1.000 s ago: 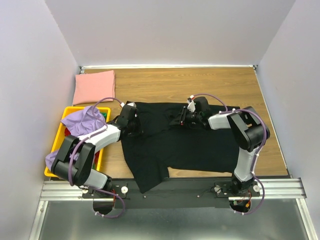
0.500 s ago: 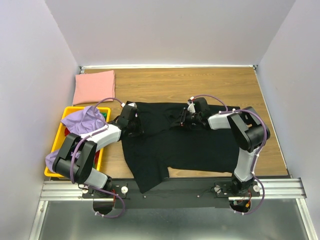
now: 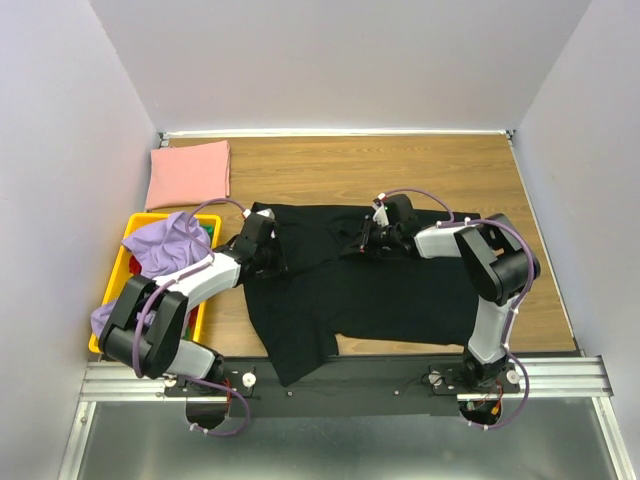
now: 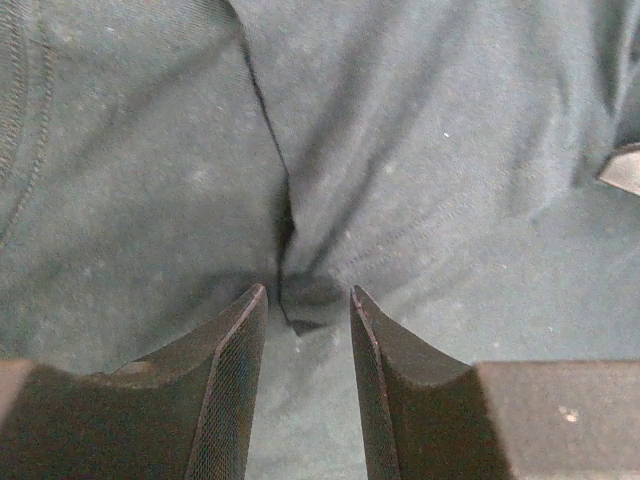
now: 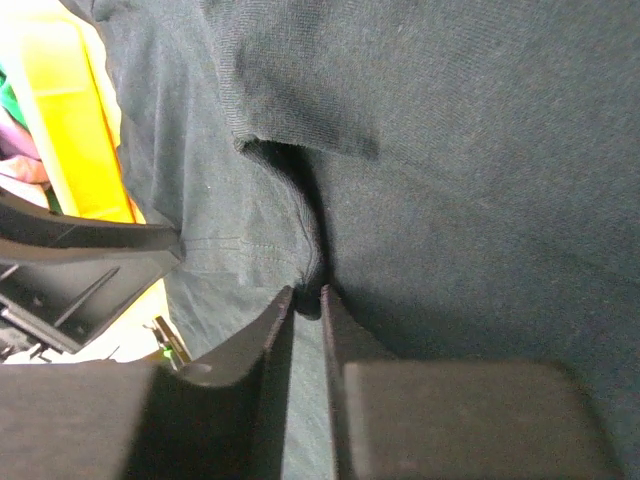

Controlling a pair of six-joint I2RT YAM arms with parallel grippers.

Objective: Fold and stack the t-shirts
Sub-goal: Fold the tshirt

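Black cloth t-shirt (image 3: 350, 290) spread flat, right of yellow plastic crate (image 3: 115, 272). Left gripper (image 4: 308, 295) open, straddling crease. Right gripper (image 5: 305, 295) jaws nearly together at ridge; grip unclear. Risk: shallow pinch slips, fold skews.

The black t-shirt (image 5: 480, 150) fills nearly the whole view. A raised ridge of its cloth runs down into the right pincer (image 5: 307, 292) — its fingers stand close together, pinching the fold at their tips. A yellow crate (image 5: 90, 150) shows at the left edge.
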